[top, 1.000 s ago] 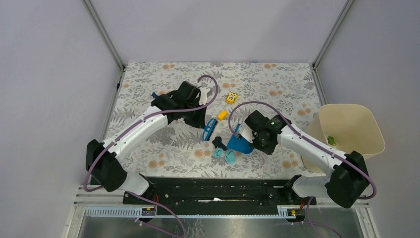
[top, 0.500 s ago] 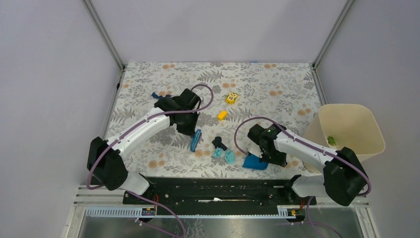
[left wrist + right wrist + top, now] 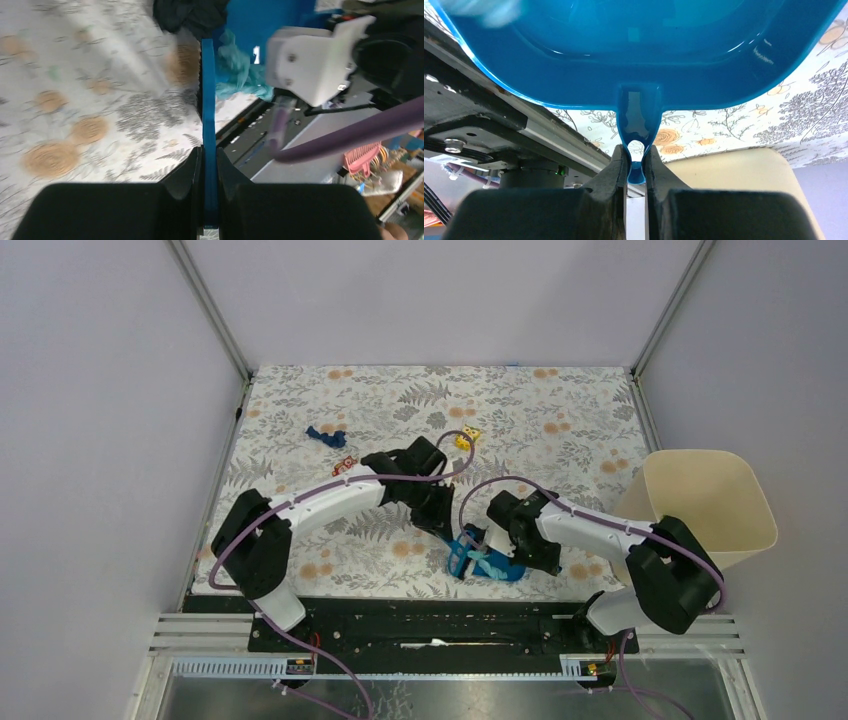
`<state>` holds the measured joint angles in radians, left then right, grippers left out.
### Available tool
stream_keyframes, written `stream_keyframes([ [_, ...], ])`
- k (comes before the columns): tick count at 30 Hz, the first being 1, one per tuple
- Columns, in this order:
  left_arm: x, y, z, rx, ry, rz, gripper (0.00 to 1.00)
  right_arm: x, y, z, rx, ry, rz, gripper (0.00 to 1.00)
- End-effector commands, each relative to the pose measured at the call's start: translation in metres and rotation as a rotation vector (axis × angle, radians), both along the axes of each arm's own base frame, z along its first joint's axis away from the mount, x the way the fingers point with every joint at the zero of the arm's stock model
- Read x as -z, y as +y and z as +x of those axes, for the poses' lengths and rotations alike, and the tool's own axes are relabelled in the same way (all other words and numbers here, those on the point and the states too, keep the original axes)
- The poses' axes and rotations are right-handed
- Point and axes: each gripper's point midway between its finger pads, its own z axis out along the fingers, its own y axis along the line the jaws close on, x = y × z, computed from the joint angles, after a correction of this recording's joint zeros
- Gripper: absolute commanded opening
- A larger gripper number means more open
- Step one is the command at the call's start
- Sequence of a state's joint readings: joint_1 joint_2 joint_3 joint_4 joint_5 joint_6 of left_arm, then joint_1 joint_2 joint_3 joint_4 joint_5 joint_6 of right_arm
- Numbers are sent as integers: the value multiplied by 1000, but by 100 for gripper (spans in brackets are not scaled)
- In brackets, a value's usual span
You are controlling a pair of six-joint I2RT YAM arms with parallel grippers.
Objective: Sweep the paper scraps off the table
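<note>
Both arms had closed in since half a second earlier, the left gripper [image 3: 209, 155] swinging its blue brush [image 3: 208, 100] over to the dustpan [image 3: 639, 50]. Its fingers were clamped on the brush; the right gripper [image 3: 636, 155] fingers pinched the dustpan's handle. Cyan paper scraps [image 3: 237, 70] were being swept into the dustpan; a dark blue scrap [image 3: 325, 434] sat well away from it.

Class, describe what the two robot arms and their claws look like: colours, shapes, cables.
Both the left arm and the right arm have white tube-like links joined by chunky black joints. A purple cable runs along each one. The left claw and the right claw each have two black, wedge-shaped fingers.
</note>
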<state>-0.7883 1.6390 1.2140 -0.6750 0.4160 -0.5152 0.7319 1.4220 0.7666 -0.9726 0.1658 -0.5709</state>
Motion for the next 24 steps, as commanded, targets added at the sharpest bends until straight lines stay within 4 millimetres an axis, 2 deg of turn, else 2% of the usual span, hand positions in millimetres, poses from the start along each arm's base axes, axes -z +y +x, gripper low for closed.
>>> stream_keyframes([
  [1, -36, -44, -12, 76, 16, -194, 0, 1, 20, 7, -4, -10, 62, 0],
  [5, -62, -47, -10, 78, -42, -239, 0, 1, 21, 9, 0, -30, 73, 0],
  [9, -73, -31, -5, 66, -103, -164, 0, 2, 20, 9, 2, -53, 86, 0],
  [13, -74, 3, 5, 31, -188, 21, 0, 3, 19, 4, 9, -50, 97, 0],
  [18, -76, 57, 38, -41, -352, 319, 0, 3, 13, 2, 20, -48, 73, 0],
  [21, -67, 74, 61, -62, -403, 469, 0, 3, 12, 2, 22, -48, 61, 0],
  [24, -45, 77, 72, -23, -346, 536, 0, 2, 12, 3, 28, -52, 58, 0],
])
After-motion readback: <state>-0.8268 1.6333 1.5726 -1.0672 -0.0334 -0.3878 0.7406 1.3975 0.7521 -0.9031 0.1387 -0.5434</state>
